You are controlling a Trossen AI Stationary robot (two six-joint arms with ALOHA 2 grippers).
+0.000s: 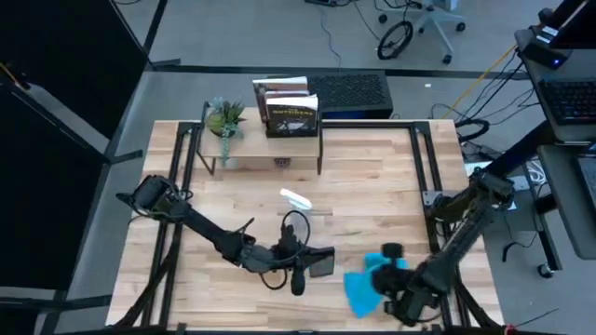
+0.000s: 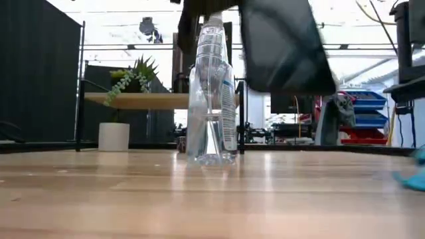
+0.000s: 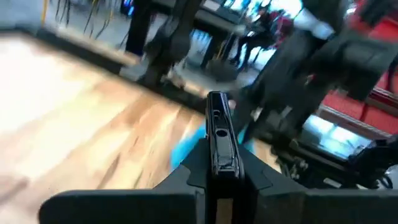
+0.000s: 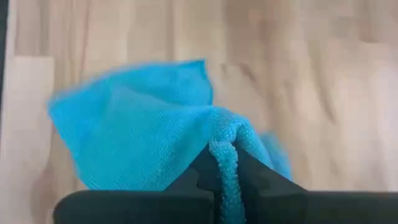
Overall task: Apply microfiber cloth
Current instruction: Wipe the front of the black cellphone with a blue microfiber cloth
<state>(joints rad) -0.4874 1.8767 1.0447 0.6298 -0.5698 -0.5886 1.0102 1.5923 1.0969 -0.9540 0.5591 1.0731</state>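
Microfiber cloth (image 4: 143, 134) pinched in my right gripper (image 4: 225, 163), left gripper (image 3: 217, 146) clamped edge-on on black phone (image 1: 321, 262), spray bottle (image 2: 211, 93) beyond both.

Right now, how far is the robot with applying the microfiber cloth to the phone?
Done: the right gripper is shut on a fold of the microfiber cloth, and the left gripper is shut on the black phone, held on edge. In hand: cloth and phone are near each other at the table's front edge but apart. Left: the cloth has not yet touched the phone. The spray bottle stands upright.
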